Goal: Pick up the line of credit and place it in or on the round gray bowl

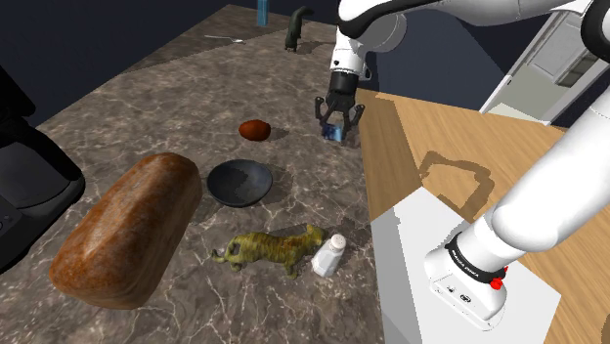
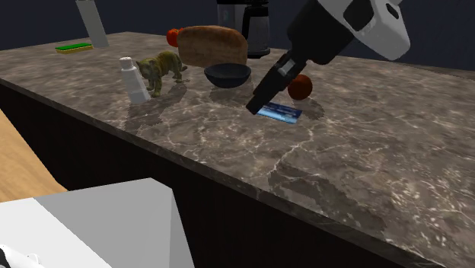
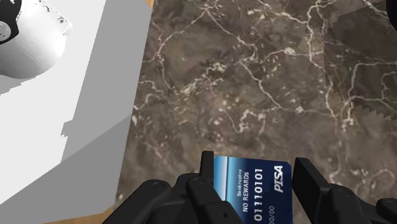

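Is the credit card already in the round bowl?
No, the blue credit card lies flat on the marbled counter, apart from the dark bowl.

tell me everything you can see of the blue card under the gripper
The blue card is a thin rectangle, lighter blue at one end, with white print: NO REWARDS, 01110101, PISA. It lies flat on the dark marbled counter near its edge, between the fingers of the open gripper.
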You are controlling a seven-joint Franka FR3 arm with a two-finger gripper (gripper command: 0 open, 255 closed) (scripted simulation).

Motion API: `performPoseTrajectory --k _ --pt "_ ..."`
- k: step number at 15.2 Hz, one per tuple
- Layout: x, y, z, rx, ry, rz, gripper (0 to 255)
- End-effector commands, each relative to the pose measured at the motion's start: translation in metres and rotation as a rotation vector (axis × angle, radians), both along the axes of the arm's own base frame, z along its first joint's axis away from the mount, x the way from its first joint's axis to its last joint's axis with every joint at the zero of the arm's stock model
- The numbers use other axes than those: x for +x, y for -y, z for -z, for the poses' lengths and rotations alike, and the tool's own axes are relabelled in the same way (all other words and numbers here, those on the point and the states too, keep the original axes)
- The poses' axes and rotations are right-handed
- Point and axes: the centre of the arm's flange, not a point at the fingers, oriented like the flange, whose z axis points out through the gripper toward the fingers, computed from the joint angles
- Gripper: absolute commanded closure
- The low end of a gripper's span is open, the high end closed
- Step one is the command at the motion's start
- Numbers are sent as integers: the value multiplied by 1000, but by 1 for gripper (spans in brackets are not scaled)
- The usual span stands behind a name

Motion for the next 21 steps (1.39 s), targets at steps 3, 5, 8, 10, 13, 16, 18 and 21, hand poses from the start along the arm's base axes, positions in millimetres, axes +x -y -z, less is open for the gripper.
performPoseTrajectory --k 3,5,8,10,13,16,18,21 --pt "1 0 -22 0 0 0 255" --pt "1 0 -33 0 0 0 255" --pt "1 0 -49 0 0 0 255" --pt "0 -13 -54 0 0 0 255" --pt "-4 -52 -57 0 0 0 255" --pt "-7 -92 -59 0 0 0 255" --pt "-9 -118 -60 0 0 0 255" --pt "-12 -157 -63 0 0 0 255"
